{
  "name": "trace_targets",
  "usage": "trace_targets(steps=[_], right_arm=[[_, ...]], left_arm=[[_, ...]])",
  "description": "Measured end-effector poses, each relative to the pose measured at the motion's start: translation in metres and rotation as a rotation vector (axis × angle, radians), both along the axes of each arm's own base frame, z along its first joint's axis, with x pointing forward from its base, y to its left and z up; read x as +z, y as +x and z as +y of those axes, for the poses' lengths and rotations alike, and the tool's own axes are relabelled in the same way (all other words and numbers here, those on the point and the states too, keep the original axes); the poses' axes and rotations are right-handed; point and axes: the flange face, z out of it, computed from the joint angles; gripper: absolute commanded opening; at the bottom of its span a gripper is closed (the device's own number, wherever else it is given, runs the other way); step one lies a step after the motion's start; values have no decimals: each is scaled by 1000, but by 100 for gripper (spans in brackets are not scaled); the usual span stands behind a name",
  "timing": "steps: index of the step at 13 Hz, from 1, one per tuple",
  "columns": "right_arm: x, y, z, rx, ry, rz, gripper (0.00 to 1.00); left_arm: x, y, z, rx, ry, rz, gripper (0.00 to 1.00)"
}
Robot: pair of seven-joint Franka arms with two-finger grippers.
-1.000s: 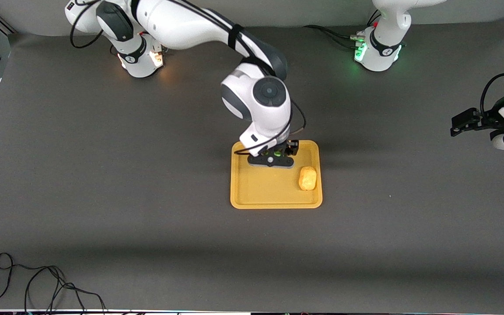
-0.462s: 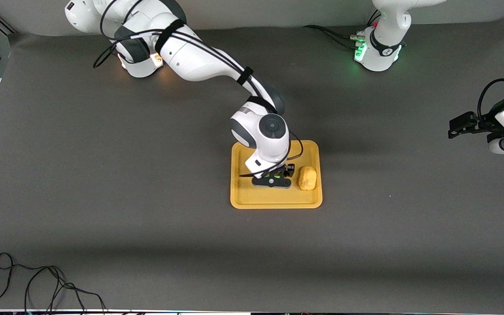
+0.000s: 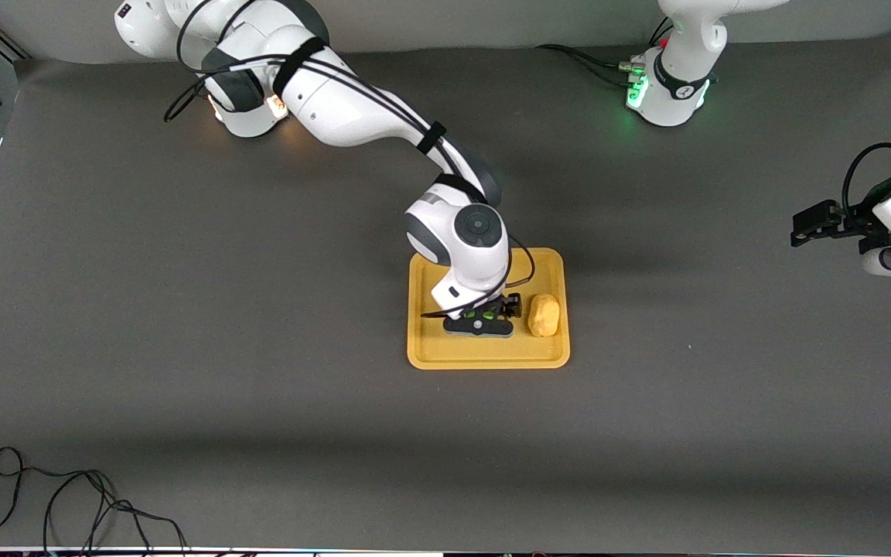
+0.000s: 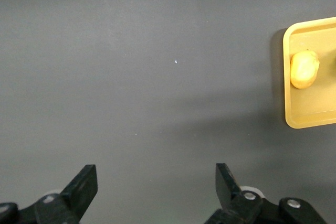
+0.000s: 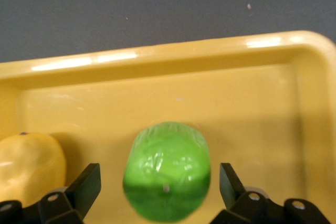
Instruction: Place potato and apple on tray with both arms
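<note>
The orange-yellow tray lies mid-table. The yellow-tan potato lies on it, toward the left arm's end. My right gripper is low over the tray beside the potato. It is open, with the green apple between its fingers and a gap on each side. In the front view the apple shows only as green bits under the hand. The right wrist view also shows the potato and the tray rim. My left gripper waits open and empty over bare table at the left arm's end.
The left wrist view shows the tray with the potato on it, far off. A black cable lies at the table's near corner on the right arm's end. The dark mat surrounds the tray.
My right gripper has moved with the apple from the tray's farther edge down to its middle, beside the potato. The left arm has hardly moved.
</note>
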Motion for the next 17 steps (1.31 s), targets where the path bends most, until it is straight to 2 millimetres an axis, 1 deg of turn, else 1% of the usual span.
trace_targets(steps=[1,3,4,5,6,7,8,9,10,11,12,13,15,17], right_arm=[[32,0,-1,-6,-14,13,100],[120,-5,-10,-21,-29,27,100],[164,-10,-20,-31,-36,34,100],[205,-13,-34,-46,-41,40,100],[240,-14,-52,-61,-44,44,100],[266,-11,-73,-68,-54,56,100],[284,-5,-98,-59,-71,73,100],[298,6,-127,-39,-80,86,100],[309,18,-162,-18,-86,96,100],[319,29,-202,-6,-88,107,100],[330,37,-246,7,-86,117,100],[342,39,-288,23,-79,119,100],[362,35,-368,57,-65,123,100],[370,27,-436,75,-43,136,100]], left_arm=[[-1,0,0,0,0,1,100],[-2,1,1,1,0,4,100],[-3,1,1,1,0,4,100],[-3,2,2,3,-1,3,100],[-3,2,2,4,0,3,100],[-4,2,3,5,-1,4,100],[-4,2,3,5,-1,4,100],[-4,2,3,4,-1,4,100],[-4,2,3,2,-1,4,100],[-4,2,3,-1,-1,4,100],[-4,2,3,-3,-1,5,100],[-5,2,3,-4,-1,5,100],[-5,3,4,-5,-2,4,100],[-6,3,5,-7,-2,6,100]])
